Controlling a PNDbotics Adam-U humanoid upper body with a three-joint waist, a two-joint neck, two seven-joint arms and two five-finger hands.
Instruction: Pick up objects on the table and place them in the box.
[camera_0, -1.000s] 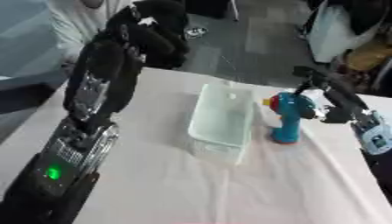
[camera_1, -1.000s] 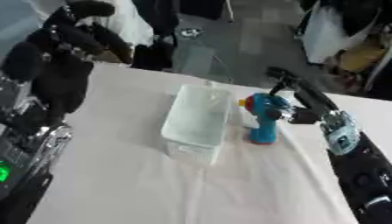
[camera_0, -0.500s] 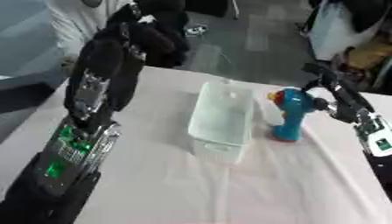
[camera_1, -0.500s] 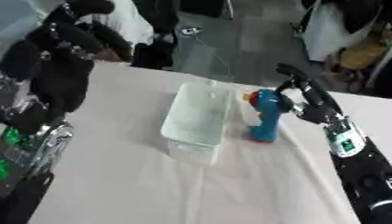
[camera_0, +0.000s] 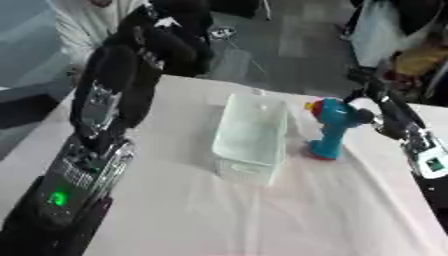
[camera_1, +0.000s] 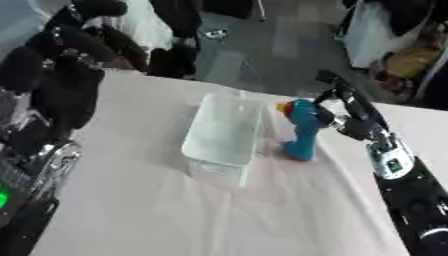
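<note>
Standing upright on the worktop (camera_0: 262, 215) just beside the empty clear plastic box (camera_0: 251, 137), the blue toy drill (camera_0: 332, 127) is touched by the right hand (camera_1: 346, 112), whose fingers' closure cannot be told, so nothing is placed yet.

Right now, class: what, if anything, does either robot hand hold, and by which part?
The right hand is at the upper body of the upright blue toy drill; whether it grips cannot be told. The left hand holds nothing.
</note>
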